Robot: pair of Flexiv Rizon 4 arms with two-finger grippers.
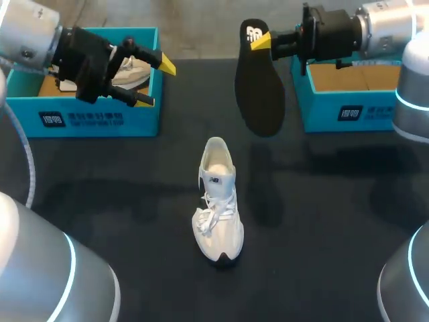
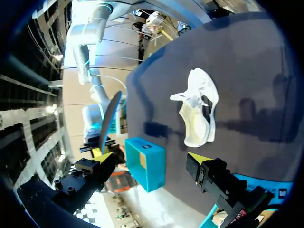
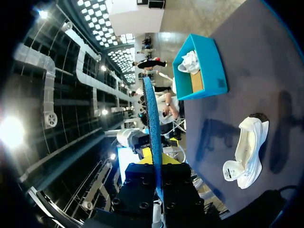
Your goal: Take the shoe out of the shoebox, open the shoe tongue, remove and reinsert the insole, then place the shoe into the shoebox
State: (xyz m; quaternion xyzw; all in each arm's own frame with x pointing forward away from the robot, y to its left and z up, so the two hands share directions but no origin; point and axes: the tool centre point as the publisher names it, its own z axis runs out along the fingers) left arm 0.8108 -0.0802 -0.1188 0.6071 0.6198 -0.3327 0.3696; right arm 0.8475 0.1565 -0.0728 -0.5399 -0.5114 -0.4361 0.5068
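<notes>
The white lace-up sneaker [image 1: 218, 201] [image 2: 199, 111] [image 3: 247, 152] stands upright on its sole in the middle of the matte black tabletop [image 1: 335, 221], outside both boxes; its toe points toward the robot and its open collar toward the far edge; a small dark mark sits on its tongue, too small to read.

The right gripper [image 1: 263, 40] [image 3: 156, 159] is clamped on the heel end of the black foam insole [image 1: 260, 87] [image 2: 108, 118] [image 3: 153, 123]; the insole hangs toe-down in the air, clear of the table, between the sneaker and the right teal cardboard shoebox [image 1: 322, 100] [image 2: 147, 164]; a white logo is printed by its heel, just beside the yellow tip.

The left gripper [image 1: 155, 82] [image 2: 151, 156] hangs with its fingers spread and nothing between them, over the front corner of the left teal cardboard shoebox [image 1: 94, 121] [image 3: 202, 71]; a second white shoe [image 1: 131, 70] [image 3: 190, 61] lies inside that box.

Each box carries a dark blue printed panel on its front wall [image 1: 52, 119] [image 1: 352, 113]; the tabletop shows the insole's soft shadow just beside the sneaker.
</notes>
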